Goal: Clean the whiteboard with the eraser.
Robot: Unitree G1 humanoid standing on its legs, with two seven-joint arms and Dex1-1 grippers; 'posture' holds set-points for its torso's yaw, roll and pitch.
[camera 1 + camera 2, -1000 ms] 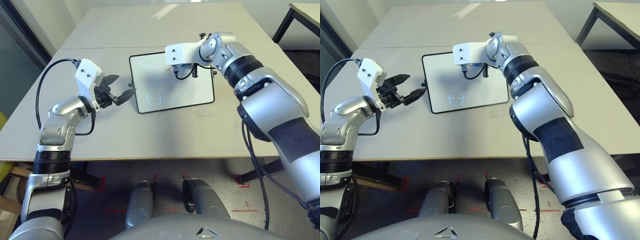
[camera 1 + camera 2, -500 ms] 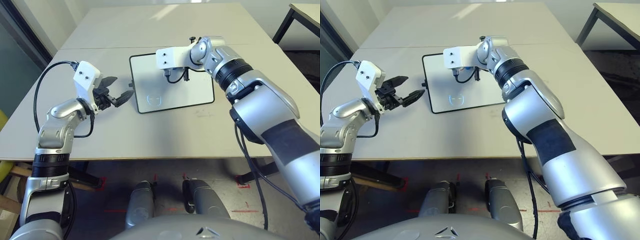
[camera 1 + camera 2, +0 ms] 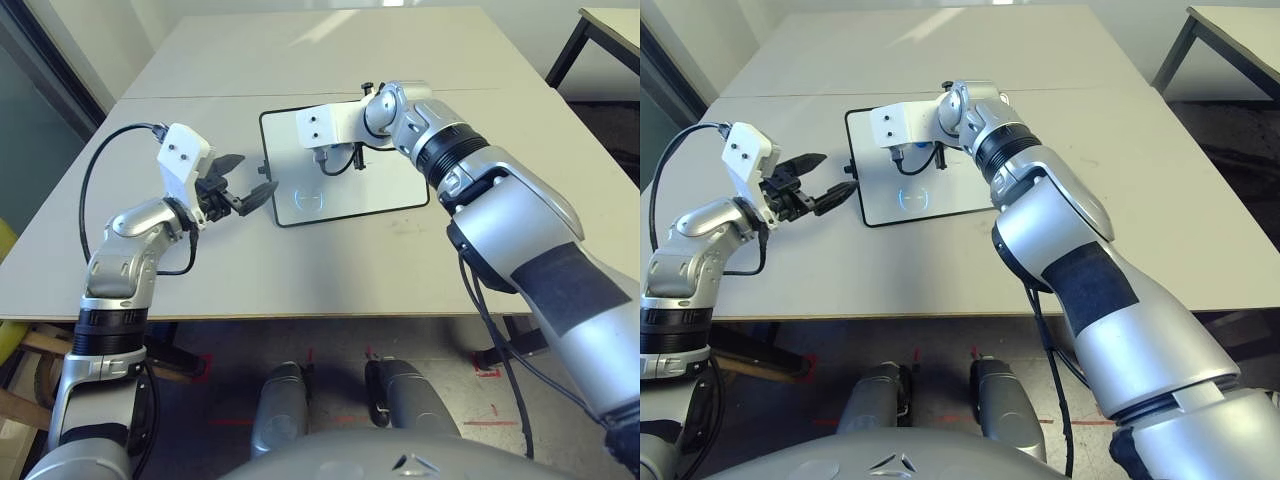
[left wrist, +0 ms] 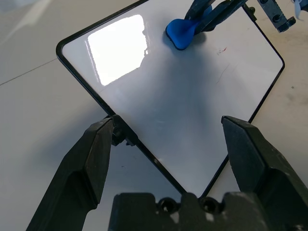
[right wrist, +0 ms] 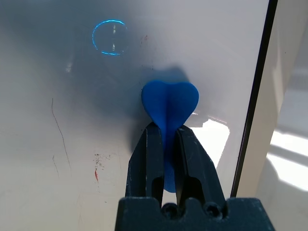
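The whiteboard lies flat in the middle of the table, with faint red specks and thin dark lines left on its surface. My right gripper is shut on the blue eraser, pressing it onto the board's far left part. The eraser also appears in the left wrist view. My left gripper stands open at the board's left edge, its fingers spread either side of the edge near the side knob, holding nothing.
A blue ring of light reflects on the board's near left part. The grey table reaches to its front edge below the board. A second table stands at the back right. A black cable loops off my left wrist.
My right gripper has slid the eraser leftward across the board's far part. My left gripper has moved slightly right, closer to the board's left edge, still open.
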